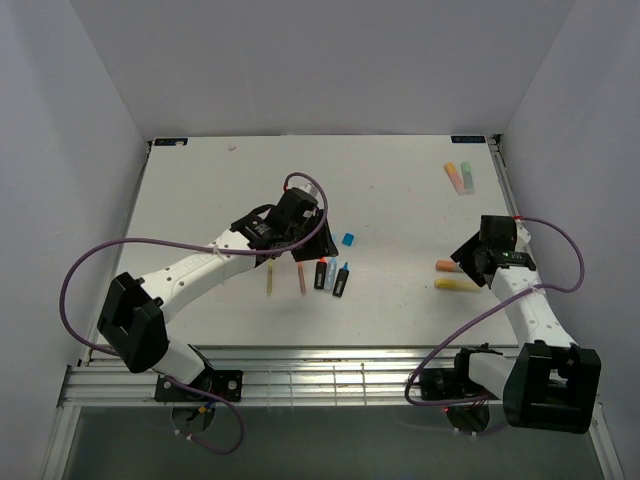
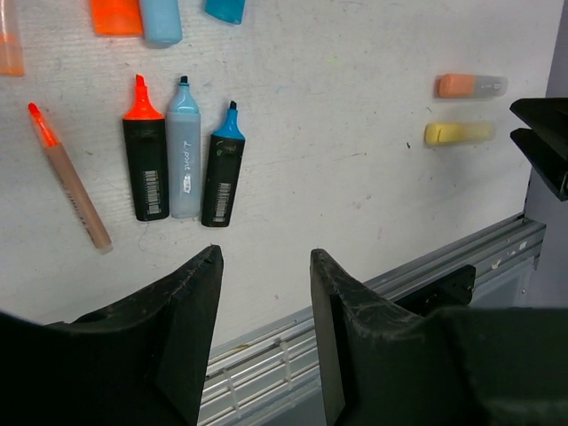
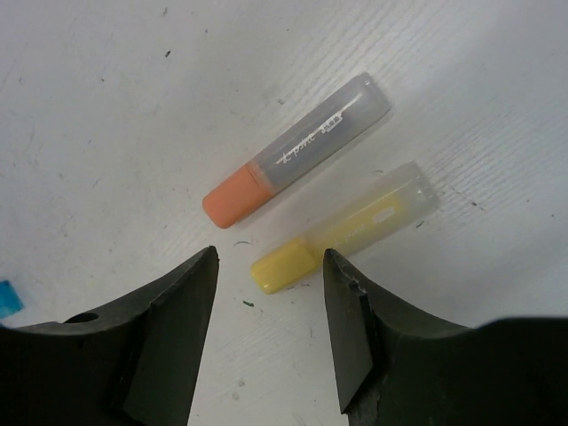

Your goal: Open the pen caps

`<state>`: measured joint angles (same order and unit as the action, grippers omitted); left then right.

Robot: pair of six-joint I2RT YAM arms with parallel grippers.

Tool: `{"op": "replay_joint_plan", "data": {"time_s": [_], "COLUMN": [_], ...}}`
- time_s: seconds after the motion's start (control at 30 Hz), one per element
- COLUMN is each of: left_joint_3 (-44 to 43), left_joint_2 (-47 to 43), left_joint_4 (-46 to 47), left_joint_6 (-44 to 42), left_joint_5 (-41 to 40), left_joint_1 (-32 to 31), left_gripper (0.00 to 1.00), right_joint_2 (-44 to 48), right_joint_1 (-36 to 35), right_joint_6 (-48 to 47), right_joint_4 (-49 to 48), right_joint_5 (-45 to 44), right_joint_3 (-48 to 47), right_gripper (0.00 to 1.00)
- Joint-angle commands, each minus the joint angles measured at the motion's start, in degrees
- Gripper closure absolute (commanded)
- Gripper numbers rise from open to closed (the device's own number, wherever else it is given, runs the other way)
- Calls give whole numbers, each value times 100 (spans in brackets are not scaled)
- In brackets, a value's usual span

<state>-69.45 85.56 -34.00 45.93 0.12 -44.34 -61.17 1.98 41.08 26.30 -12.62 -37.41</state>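
Observation:
My right gripper is open and empty, low over the table. A yellow cap on its pale yellow pen lies just beyond the fingertips, in line with the gap. Beside it, an orange cap sits on a grey-bodied pen. Both pens show in the top view. My left gripper is open and empty, hovering above three uncapped highlighters. Loose orange, light blue and blue caps lie beyond them.
A thin uncapped orange pen lies left of the three highlighters. Two capped pens, orange and green, lie at the back right. A loose blue cap sits mid-table. The metal rail runs along the near edge.

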Motion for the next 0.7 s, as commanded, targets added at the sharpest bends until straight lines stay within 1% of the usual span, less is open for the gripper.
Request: {"op": "replay_joint_plan", "data": {"time_s": [0.0, 0.2, 0.37, 0.67], "left_joint_3": [151, 318, 406, 397], "left_joint_2": [-303, -250, -233, -197], "left_joint_4": [367, 587, 754, 851], "left_joint_6": [-67, -155, -181, -207], "left_joint_5": [278, 401, 436, 533], "left_joint_1": [-14, -14, -14, -14], "left_gripper": [45, 45, 45, 45], "right_joint_2": [-228, -747, -1107, -1591], "right_joint_1": [328, 663, 672, 672], "right_joint_6": [-259, 75, 488, 673], "right_joint_4": [77, 173, 445, 586], "right_joint_5": [164, 243, -108, -153], "right_joint_3": [-556, -882, -1163, -1357], "right_gripper": [43, 44, 45, 45]}}
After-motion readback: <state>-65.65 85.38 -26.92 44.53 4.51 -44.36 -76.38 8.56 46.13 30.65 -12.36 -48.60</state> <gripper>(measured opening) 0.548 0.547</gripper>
